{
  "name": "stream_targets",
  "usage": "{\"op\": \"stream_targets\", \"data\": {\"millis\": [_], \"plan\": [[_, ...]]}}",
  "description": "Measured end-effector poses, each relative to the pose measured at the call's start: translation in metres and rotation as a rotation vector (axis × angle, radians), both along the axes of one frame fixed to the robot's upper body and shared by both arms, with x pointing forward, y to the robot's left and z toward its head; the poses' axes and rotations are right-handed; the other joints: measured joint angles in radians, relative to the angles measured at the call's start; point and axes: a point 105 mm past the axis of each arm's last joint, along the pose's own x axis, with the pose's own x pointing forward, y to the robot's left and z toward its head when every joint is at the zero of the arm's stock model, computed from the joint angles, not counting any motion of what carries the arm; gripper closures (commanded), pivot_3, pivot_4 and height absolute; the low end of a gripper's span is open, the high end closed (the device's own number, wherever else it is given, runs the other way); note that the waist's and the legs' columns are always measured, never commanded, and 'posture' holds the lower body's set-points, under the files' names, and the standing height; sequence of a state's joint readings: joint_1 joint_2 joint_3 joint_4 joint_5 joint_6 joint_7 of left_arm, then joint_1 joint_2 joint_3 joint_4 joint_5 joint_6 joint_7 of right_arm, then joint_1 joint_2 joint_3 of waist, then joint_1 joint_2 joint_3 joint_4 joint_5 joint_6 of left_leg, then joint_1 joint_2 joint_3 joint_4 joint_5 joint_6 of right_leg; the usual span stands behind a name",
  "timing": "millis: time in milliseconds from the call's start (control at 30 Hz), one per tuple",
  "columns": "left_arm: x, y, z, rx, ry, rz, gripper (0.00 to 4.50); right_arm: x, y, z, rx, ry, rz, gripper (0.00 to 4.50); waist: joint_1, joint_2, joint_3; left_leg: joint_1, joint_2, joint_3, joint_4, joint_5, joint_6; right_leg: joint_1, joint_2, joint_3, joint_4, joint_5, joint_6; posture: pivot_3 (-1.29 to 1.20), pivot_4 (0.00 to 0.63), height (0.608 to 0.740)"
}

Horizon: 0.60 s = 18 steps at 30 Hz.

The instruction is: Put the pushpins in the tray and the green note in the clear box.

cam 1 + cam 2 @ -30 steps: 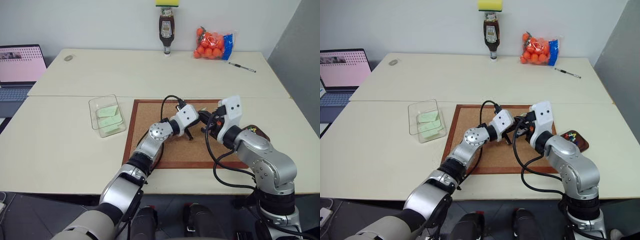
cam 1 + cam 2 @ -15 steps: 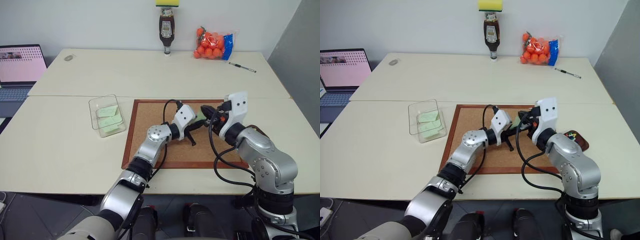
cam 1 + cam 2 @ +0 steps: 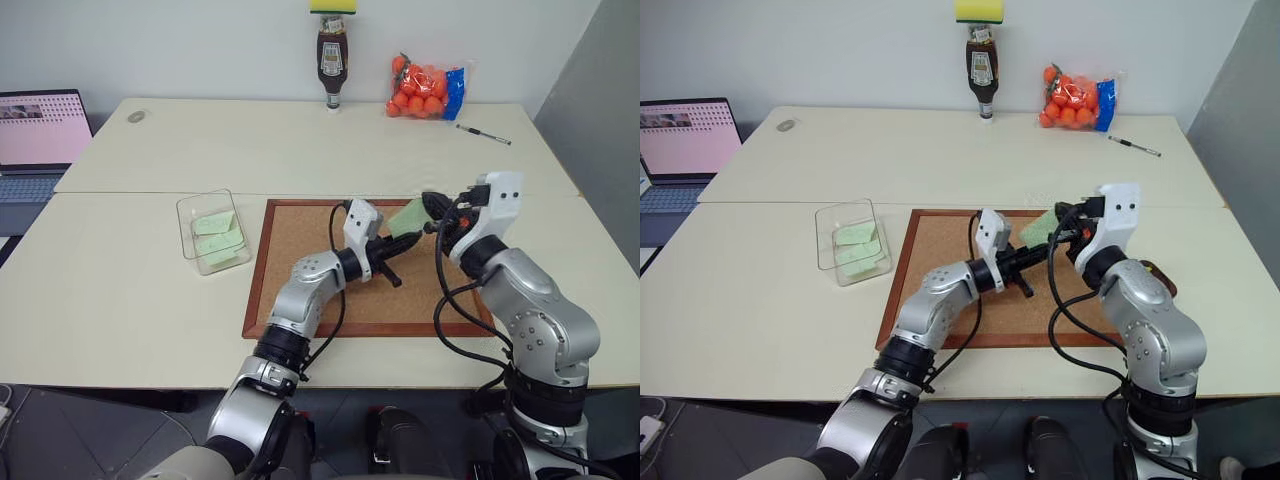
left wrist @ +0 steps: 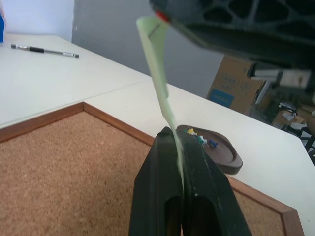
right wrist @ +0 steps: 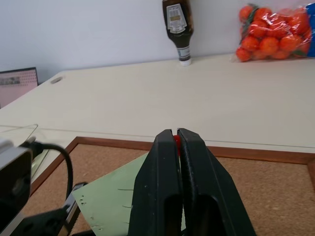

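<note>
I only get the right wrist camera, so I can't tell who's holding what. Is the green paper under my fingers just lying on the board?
Observer: No. The green note is lifted off the cork board, and the left gripper is shut on one edge of it.
Operator: Where's the tray for the pin?
Observer: The tray sits on the table just past the board's edge, on the robot's right, with coloured pins in it.
Operator: What's in the clear box?
Observer: The clear box stands beside the board's left edge, with green slips inside.
</note>
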<state>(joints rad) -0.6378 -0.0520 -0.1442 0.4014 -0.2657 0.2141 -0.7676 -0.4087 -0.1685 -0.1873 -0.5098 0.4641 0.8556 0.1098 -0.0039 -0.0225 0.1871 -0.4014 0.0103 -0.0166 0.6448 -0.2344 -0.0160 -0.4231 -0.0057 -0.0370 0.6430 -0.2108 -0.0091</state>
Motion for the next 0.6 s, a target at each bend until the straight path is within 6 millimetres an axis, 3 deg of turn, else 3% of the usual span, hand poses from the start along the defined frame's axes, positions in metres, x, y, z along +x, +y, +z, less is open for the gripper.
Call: {"op": "stream_targets", "data": {"millis": [200,600], "plan": [[0.0,0.004,-0.007,0.027,0.004,0.02,4.49,0.0,-0.013,0.003,0.027,-0.006,-0.039,4.5,0.0,0.0,0.0,0.0,0.0,0.0,0.0,0.0,0.0,0.0,0.0,0.0,0.0,0.0,0.0,0.0,0.15,0.74],[0.003,0.012,-0.007,0.043,-0.009,0.032,4.49,-0.005,-0.001,0.006,-0.02,-0.022,0.019,4.5,0.0,0.0,0.0,0.0,0.0,-0.001,0.0,0.0,0.0,0.0,0.0,0.0,0.0,0.0,0.0,0.0,0.15,0.74]]}}
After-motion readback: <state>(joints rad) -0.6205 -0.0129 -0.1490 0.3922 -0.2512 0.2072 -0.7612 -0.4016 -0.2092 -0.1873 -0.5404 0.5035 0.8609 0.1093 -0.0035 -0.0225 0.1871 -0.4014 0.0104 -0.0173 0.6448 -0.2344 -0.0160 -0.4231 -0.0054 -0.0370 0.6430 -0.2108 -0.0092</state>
